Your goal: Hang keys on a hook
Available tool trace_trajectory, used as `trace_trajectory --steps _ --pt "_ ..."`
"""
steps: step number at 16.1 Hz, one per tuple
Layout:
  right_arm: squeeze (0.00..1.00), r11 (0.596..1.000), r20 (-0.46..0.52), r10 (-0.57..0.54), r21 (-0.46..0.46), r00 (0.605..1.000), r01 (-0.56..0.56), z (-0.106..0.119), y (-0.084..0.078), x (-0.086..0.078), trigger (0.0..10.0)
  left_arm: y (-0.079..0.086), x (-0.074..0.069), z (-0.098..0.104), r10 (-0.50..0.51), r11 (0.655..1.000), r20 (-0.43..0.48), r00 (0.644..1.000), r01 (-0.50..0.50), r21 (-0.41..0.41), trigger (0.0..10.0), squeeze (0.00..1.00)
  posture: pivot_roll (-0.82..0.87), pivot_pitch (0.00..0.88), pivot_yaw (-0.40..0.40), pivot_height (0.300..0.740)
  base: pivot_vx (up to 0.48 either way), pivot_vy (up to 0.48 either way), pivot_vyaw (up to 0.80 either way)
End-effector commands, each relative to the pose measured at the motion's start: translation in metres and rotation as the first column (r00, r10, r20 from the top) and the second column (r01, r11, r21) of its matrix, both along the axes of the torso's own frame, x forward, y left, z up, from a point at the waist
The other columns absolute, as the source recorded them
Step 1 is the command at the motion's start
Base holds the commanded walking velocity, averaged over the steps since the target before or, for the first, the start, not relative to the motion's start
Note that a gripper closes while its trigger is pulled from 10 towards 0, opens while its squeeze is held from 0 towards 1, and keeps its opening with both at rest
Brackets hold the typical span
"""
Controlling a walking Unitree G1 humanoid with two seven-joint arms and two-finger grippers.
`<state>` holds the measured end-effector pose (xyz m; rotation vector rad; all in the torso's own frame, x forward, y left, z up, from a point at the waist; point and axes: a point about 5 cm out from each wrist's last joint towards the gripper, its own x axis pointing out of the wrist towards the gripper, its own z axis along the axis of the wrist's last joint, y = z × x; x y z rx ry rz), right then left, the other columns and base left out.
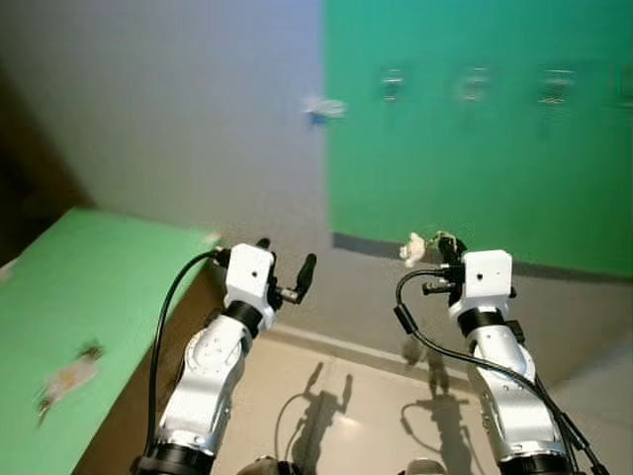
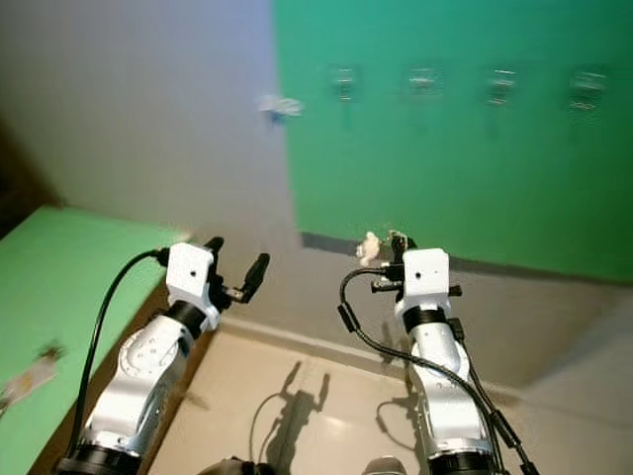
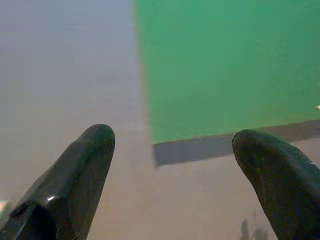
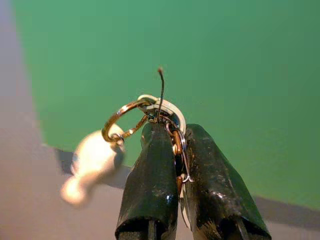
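Right wrist view: right end effector point(image 4: 176, 150) pinches one key ring point(image 4: 145, 117); head views: left end effector point(image 3: 170, 170) spread; four hooks point(image 2: 423, 81).

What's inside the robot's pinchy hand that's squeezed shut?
The right gripper pinches a bunch of keys. A gold ring and a pale charm stick out beside its fingers. The part squeezed between them is hidden. Behind is a green board.

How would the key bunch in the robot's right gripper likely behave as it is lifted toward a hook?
The keys are probably floppy: linked rings let the pale charm dangle beside the right gripper. Likely light, since two fingertips pinch them. The charm may swing, so the ring could wobble.
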<state>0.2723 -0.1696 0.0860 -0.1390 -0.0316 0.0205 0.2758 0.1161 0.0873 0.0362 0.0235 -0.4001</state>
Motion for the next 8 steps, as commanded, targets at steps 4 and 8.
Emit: trace_trajectory --steps 4,8 --pt "0.11 0.999 -0.004 0.043 0.007 0.999 -0.043 -0.002 0.007 -0.002 0.0 0.009 0.011 0.006 0.0 1.0 0.005 1.0 0.0 -0.009 10.0 0.0 -0.27 0.04 0.146 0.72 0.061 -0.102 -0.67" --pt "0.1 0.995 0.009 0.095 -0.022 0.995 -0.094 -0.001 0.016 -0.001 0.0 0.007 0.01 0.004 -0.027 1.0 -0.001 1.0 0.027 0.004 10.0 0.0 -0.27 0.047 0.148 0.72 0.297 -0.281 -0.7"
